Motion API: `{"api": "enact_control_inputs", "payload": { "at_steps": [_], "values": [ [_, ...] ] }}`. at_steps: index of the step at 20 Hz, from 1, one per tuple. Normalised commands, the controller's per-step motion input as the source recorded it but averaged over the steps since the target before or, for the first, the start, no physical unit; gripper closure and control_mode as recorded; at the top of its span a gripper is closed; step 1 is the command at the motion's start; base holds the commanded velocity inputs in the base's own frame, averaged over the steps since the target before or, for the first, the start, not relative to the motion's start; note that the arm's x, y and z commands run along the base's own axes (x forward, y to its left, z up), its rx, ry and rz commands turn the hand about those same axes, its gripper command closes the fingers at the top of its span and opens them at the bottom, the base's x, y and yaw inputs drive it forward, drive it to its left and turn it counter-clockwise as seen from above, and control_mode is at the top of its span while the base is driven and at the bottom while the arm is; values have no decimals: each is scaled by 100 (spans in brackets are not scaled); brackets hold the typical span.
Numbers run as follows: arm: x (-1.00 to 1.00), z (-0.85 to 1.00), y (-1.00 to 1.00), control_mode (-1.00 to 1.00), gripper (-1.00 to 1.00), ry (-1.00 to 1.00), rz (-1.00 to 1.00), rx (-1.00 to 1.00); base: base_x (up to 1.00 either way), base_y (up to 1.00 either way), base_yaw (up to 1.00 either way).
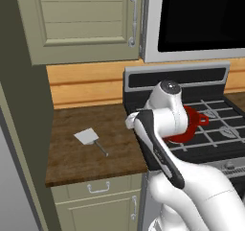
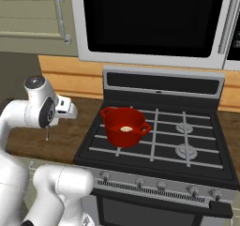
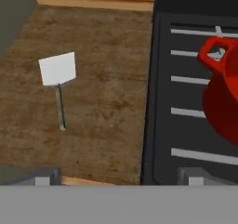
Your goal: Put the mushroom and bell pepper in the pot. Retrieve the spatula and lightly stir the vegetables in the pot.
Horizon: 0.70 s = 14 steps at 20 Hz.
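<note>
At the far left a tall olive cabinet side panel [image 1: 19,129] borders a dark wooden counter [image 1: 76,163], with a cream upper cabinet [image 1: 81,19] above and a drawer [image 1: 98,187] below the counter edge. The spatula [image 1: 89,139] lies flat on this counter, well apart from the stove, its squarish white blade toward the back wall and its thin grey handle running toward the front edge; from the hand camera the spatula [image 3: 58,79] sits left of centre with nothing touching it. To its right the gripper [image 3: 118,175] hangs above the seam between the counter and the stove, its two fingertips [image 3: 44,177] standing wide apart with nothing between them. The white arm [image 1: 165,115] stands over the front left corner of the black gas stove [image 2: 187,140]. On the stove's left grate sits the glossy red pot [image 2: 123,125], upright, one loop handle toward the counter. Inside it a small pale item rests on the bottom, seemingly the mushroom [image 2: 126,129]; the bell pepper cannot be made out. Behind runs a light wooden backsplash [image 1: 86,84], and above the stove hangs a silver-framed microwave [image 2: 154,23].
</note>
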Motion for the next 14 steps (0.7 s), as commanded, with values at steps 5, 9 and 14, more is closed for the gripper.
{"api": "enact_control_inputs", "payload": {
  "at_steps": [5,9,14],
  "values": [
    [-2,-53,100,-100,-100,0,32,0,0,0,0],
    [35,-42,95,-100,-100,3,18,0,0,0,0],
    [50,-14,50,-100,-100,11,0,0,0,0,0]
  ]
}}
